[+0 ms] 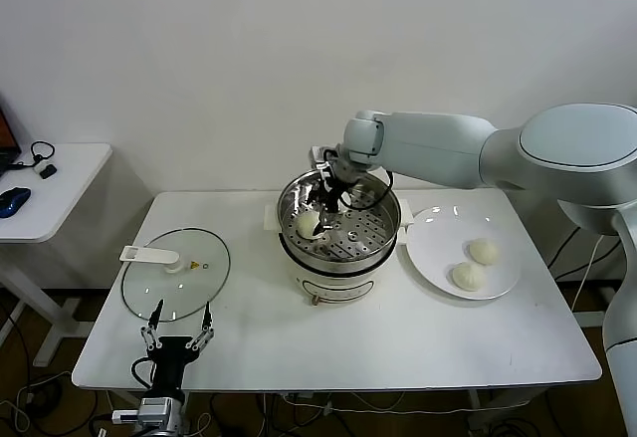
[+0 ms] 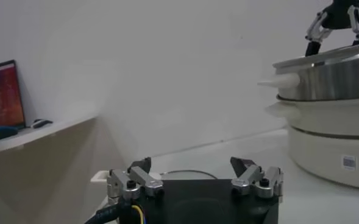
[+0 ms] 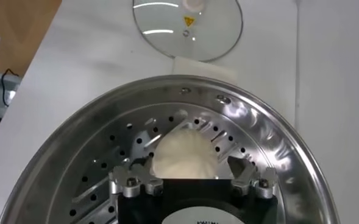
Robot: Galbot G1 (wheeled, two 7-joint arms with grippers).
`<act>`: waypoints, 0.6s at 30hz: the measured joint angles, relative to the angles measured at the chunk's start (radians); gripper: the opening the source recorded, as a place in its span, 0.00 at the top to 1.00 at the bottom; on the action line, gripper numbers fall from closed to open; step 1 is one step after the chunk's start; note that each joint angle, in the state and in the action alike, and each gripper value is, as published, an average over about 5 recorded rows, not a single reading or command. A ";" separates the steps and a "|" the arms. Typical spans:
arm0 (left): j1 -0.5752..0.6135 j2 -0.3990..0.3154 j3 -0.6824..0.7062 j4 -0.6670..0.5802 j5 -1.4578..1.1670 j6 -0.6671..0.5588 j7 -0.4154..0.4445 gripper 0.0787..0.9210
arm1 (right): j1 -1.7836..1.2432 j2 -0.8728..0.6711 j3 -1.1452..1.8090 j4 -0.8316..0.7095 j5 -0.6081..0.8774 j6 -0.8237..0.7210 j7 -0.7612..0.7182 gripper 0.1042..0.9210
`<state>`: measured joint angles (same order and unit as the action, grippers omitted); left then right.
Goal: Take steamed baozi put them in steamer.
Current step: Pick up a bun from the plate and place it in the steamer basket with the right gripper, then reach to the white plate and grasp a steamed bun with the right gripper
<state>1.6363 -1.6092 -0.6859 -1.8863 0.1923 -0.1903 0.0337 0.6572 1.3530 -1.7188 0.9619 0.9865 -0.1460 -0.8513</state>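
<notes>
The steamer (image 1: pixel 338 226) stands mid-table on its white cooker base. One baozi (image 1: pixel 308 223) lies on its perforated floor at the left side. My right gripper (image 1: pixel 330 201) hangs inside the basket just above that bun. In the right wrist view its open fingers (image 3: pixel 191 164) straddle the bun (image 3: pixel 184 152); one finger is close against it and the other stands apart. Two more baozi (image 1: pixel 484 251) (image 1: pixel 468 276) lie on the white plate (image 1: pixel 438 243). A fourth is not visible. My left gripper (image 1: pixel 177 337) is open and empty at the table's front left.
The glass lid (image 1: pixel 176 271) with its white handle lies flat left of the steamer and also shows in the right wrist view (image 3: pixel 188 27). The steamer's wall (image 2: pixel 331 73) shows in the left wrist view. A white side desk (image 1: pixel 50 183) stands far left.
</notes>
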 measured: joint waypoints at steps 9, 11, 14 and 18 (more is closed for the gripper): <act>0.014 0.000 0.002 -0.020 0.002 0.003 0.000 0.12 | 0.101 -0.055 -0.048 0.052 0.037 0.037 -0.089 0.12; 0.015 0.000 0.005 -0.024 0.004 0.003 0.000 0.12 | 0.135 -0.074 -0.068 0.061 0.046 0.053 -0.122 0.12; 0.017 0.000 0.010 -0.030 0.008 0.004 0.000 0.12 | 0.187 -0.104 -0.104 0.072 0.052 0.081 -0.172 0.12; 0.022 0.000 0.018 -0.034 0.014 0.003 0.001 0.12 | 0.253 -0.149 -0.154 0.078 0.049 0.121 -0.236 0.12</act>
<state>1.6583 -1.6092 -0.6682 -1.9199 0.2063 -0.1871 0.0343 0.9102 1.2041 -1.8728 1.0404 1.0353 -0.0249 -1.0872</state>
